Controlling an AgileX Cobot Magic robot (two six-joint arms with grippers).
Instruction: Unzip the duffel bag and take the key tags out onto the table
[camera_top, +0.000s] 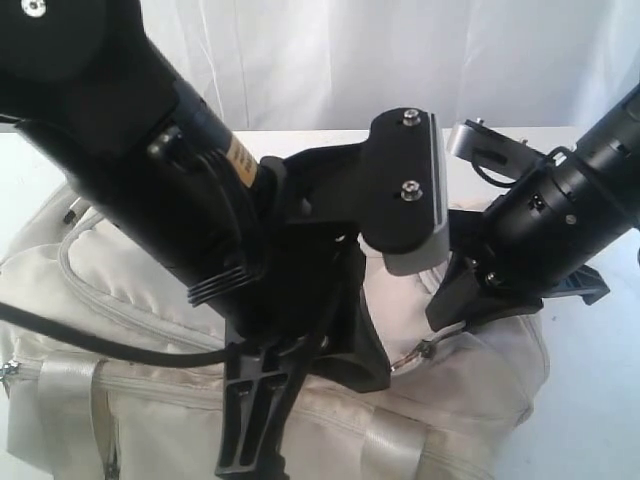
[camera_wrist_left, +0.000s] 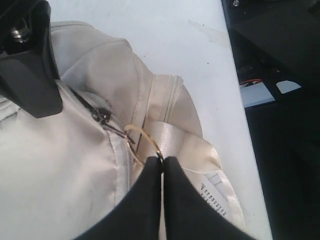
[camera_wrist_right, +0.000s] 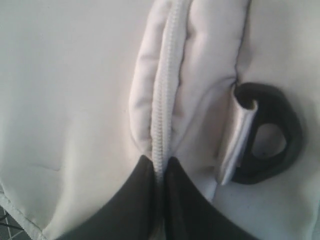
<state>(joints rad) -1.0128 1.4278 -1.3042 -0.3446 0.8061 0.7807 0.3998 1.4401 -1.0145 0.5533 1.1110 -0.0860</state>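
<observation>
The duffel bag (camera_top: 80, 290) was laid lengthwise across the desk (camera_top: 600, 400). The key tags were not seen and were judged to be inside it. The left hand (camera_wrist_left: 161, 161) was clamped together on the pull ring (camera_wrist_left: 144, 136), with the slider (camera_wrist_left: 102, 116) just to its upper left. The right hand (camera_wrist_right: 160, 167) was pinched shut on the zipper track (camera_wrist_right: 162, 95), which ran straight up the frame.

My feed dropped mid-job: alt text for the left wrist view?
The left gripper is shut on a thin golden ring hooked to the zipper pull at one end of the cream duffel bag, which lies on the white table.
</observation>
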